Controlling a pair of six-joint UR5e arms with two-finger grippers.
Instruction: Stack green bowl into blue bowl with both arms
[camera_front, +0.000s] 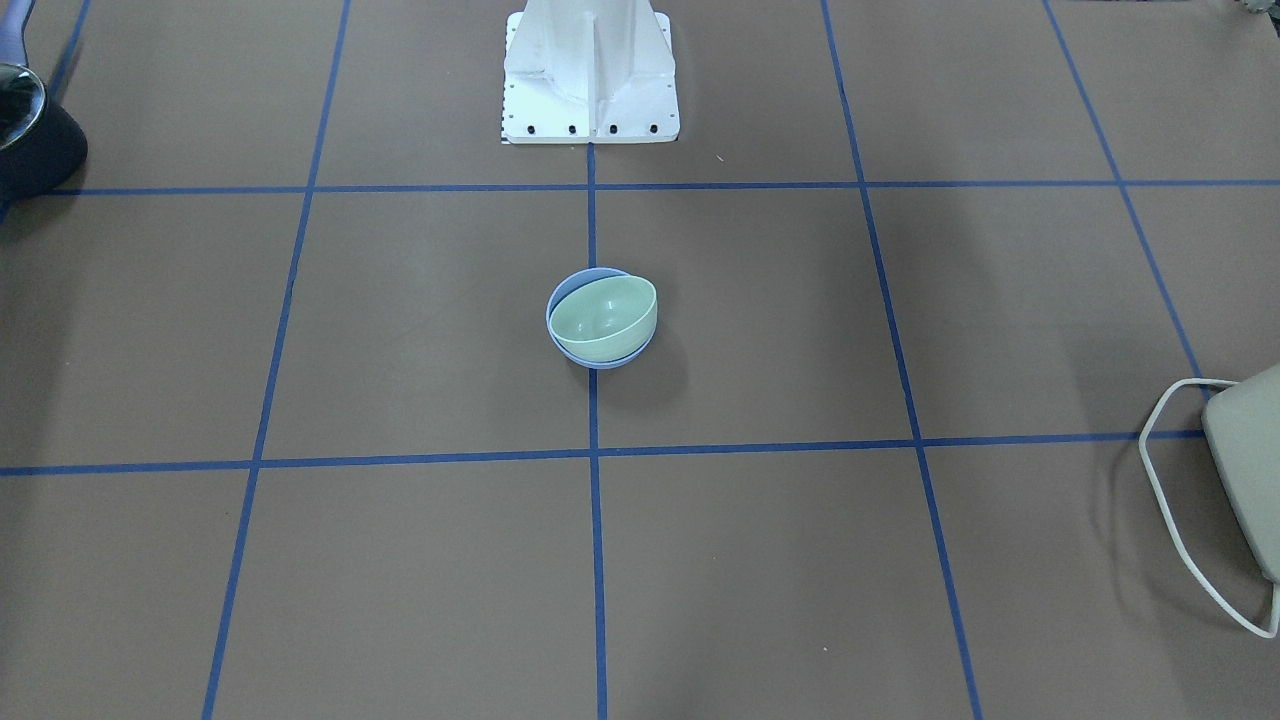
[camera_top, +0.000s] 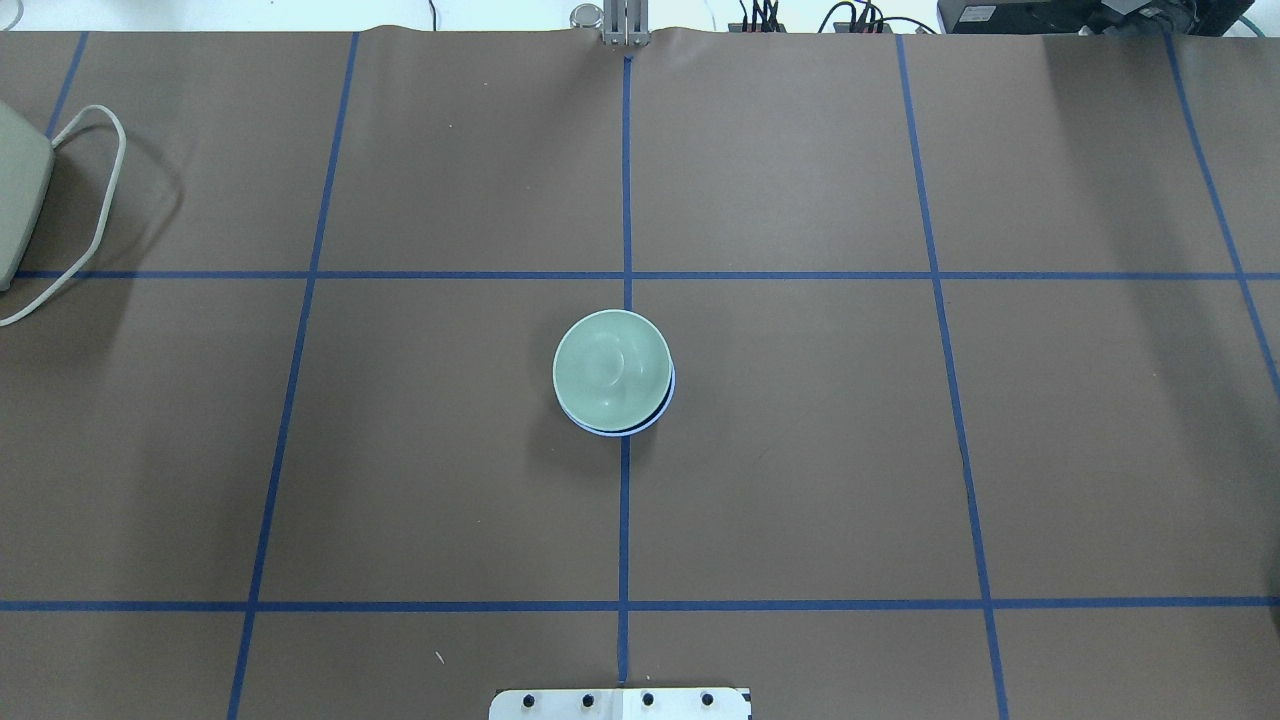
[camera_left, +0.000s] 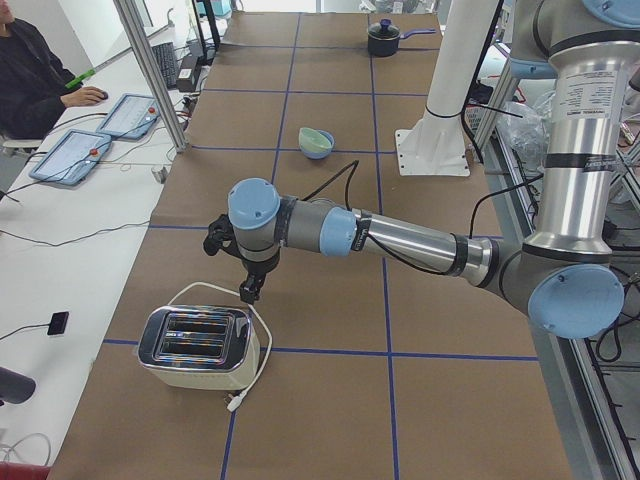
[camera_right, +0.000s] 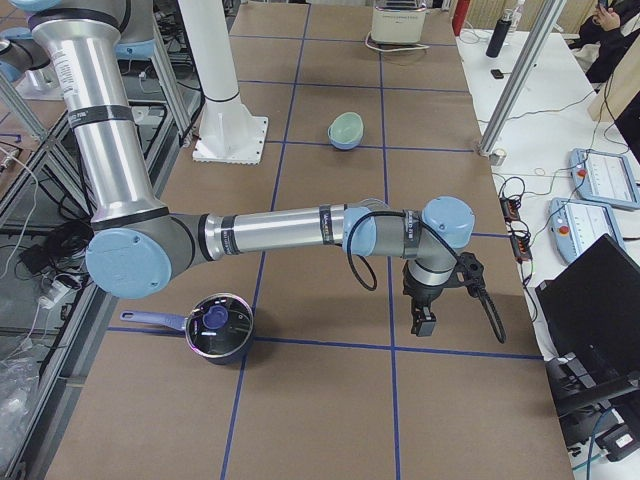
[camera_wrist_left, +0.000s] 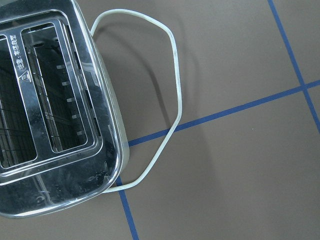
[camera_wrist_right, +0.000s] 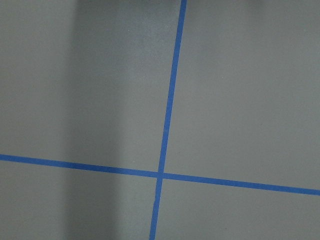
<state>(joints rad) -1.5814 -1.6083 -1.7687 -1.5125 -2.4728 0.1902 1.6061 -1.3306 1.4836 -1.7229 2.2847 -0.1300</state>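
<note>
Green bowl (camera_front: 603, 315) sits nested in blue bowl (camera_front: 578, 282), mid-surface (camera_top: 800, 450).
From overhead you see blue rim at 5 o'clock; left hand (camera_left: 250, 290) and right hand (camera_right: 424, 322) hang well apart, openness impossible to tell.

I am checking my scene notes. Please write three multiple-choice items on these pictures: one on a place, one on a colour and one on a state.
1. Where is the green bowl?
A) in the blue bowl
B) beside it
C) under it

2. What colour are the tape lines on the table?
A) red
B) blue
C) yellow

3. How does the green bowl sit?
A) upside down
B) open side up
C) on its side

Answers:
1 A: only a blue crescent shows around the green rim.
2 B: every grid line is blue.
3 B: its hollow inside faces the overhead camera.
</note>
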